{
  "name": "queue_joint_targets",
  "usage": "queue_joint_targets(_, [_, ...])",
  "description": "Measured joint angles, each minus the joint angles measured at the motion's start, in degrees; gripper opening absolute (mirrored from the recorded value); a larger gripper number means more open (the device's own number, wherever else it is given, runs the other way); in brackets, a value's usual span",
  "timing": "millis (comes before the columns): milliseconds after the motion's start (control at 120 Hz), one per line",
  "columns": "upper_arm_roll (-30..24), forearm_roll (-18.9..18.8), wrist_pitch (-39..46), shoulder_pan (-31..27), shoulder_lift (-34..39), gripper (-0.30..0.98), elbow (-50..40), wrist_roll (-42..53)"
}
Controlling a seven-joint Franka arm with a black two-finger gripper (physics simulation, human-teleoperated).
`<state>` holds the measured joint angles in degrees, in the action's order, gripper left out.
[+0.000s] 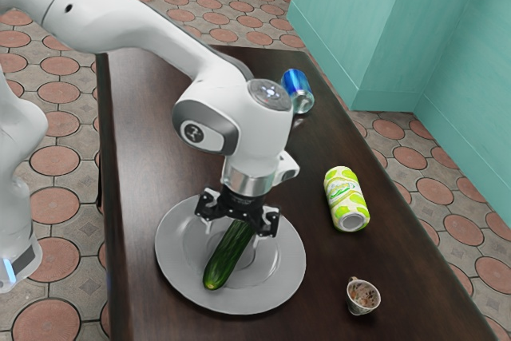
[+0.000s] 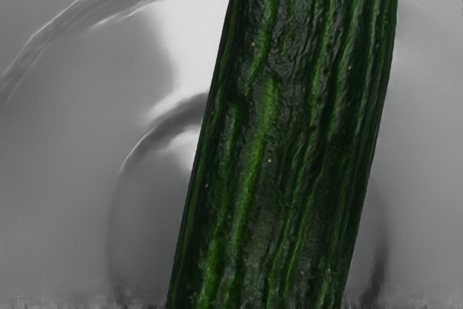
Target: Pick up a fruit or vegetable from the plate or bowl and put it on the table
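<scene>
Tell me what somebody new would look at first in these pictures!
Probably the big white arm, which comes in from the exterior view's upper left and has its black hand open at the cucumber. Then maybe that cucumber itself, long and dark green on the shiny grey plate, and huge in the wrist view. The bright lime-green can might catch the eye too, on the table toward the exterior view's right.

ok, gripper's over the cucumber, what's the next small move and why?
Probably a slight straight descent, still open: the gripper has its fingers apart on either side of the cucumber, which lies on the plate, and their depth beside it is hard to judge.
</scene>
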<state>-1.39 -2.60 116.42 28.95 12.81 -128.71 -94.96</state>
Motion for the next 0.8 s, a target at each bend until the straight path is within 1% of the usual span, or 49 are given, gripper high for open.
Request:
queue_joint_targets(408, [0.0,0.1,-0.8,0.0,-0.5,0.69,-0.3,2.7])
queue_joint_targets(800, [0.0,-0.4,1.2,-0.3,-1.7,0.69,-0.3,5.6])
